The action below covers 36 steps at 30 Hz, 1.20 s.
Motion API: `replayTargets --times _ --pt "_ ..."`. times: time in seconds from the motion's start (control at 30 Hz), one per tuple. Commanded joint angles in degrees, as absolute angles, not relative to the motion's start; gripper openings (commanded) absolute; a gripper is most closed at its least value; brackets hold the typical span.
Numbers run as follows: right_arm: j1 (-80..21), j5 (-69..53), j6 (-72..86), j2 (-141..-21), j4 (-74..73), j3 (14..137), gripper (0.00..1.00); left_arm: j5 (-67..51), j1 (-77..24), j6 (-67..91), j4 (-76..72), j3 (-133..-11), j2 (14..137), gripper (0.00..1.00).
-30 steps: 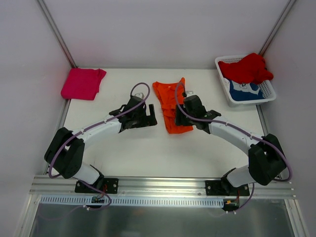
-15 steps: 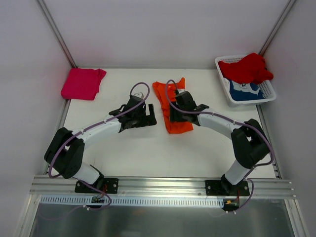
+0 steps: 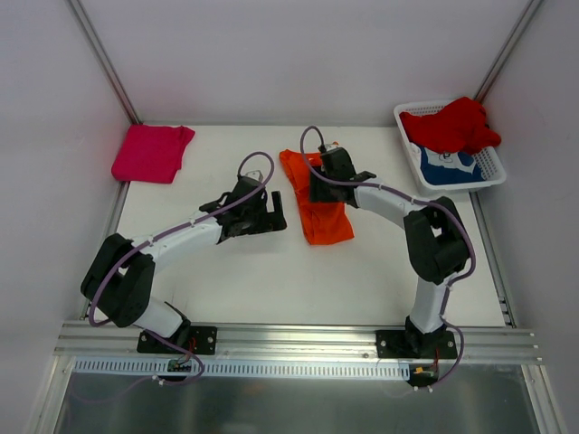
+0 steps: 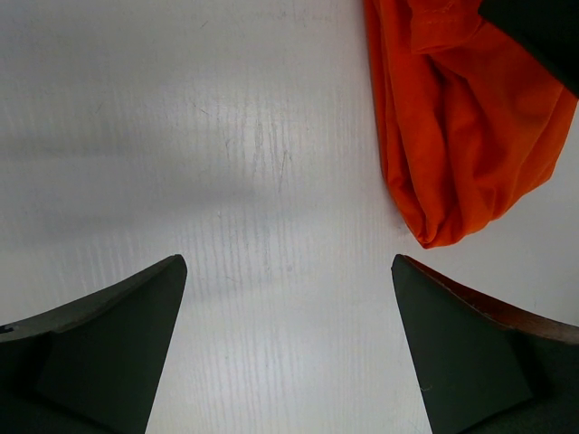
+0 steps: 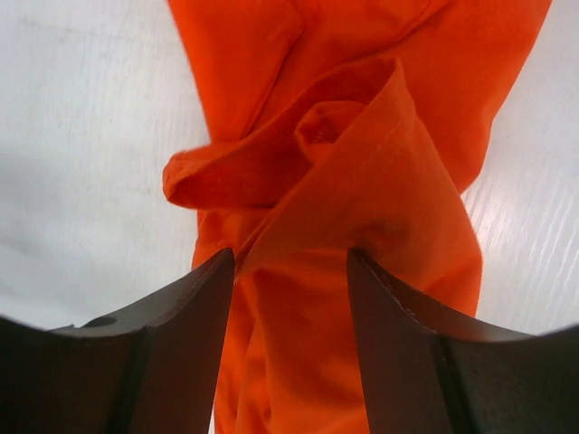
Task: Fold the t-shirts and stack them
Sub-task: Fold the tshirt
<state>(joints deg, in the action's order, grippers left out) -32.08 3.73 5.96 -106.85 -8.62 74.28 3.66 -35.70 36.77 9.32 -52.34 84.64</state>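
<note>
1. The right gripper [image 5: 289, 258] sits low over the upper part of the orange t-shirt [image 3: 327, 221]. Its fingers are partly apart, and the cloth lies below them with nothing pressed between them, so it does not hold the shirt yet.
2. The left gripper [image 4: 289, 271] hangs above bare worktop [image 3: 235, 271] with its fingers spread wide and nothing between them. The lower corner of the orange shirt lies just to its right, not touching it.
3. The orange shirt is soft, thin and matte. It is rumpled into a long, narrow heap near the middle of the worktop, with a stitched hem curled over at a loose fold.
4. The worktop is white, with fine parallel grooves.
5. A magenta-pink t-shirt [image 3: 152, 152] lies folded flat at the far left corner, well apart from both arms.
6. At the far right, a white lattice basket [image 3: 491, 165] holds a crumpled red t-shirt [image 3: 450, 125] on top of a blue t-shirt [image 3: 450, 170] with a white print.
</note>
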Motion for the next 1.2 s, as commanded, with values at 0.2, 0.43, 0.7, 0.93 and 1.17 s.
replayTargets --times 0.2,0.43,0.7,0.93,1.17 --pt "-27.78 1.67 5.18 -115.12 -7.56 85.25 0.56 4.48 -36.3 36.91 9.58 -50.36 80.95 0.99" --pt "-24.26 2.46 5.27 -116.72 -9.05 89.56 0.56 3.96 -36.21 37.18 9.75 -49.75 80.51 0.99" --pt "-21.97 2.72 3.34 -111.02 -11.16 87.02 0.56 2.99 -37.79 36.91 9.76 -52.2 83.13 0.99" --pt "-21.89 3.34 3.16 -98.45 -11.78 74.72 0.59 2.81 -42.52 36.83 9.75 -59.84 92.63 0.99" --pt "-21.97 4.04 4.39 -87.11 -13.71 64.0 0.73 5.36 -46.58 39.46 8.88 -64.51 100.45 0.99"
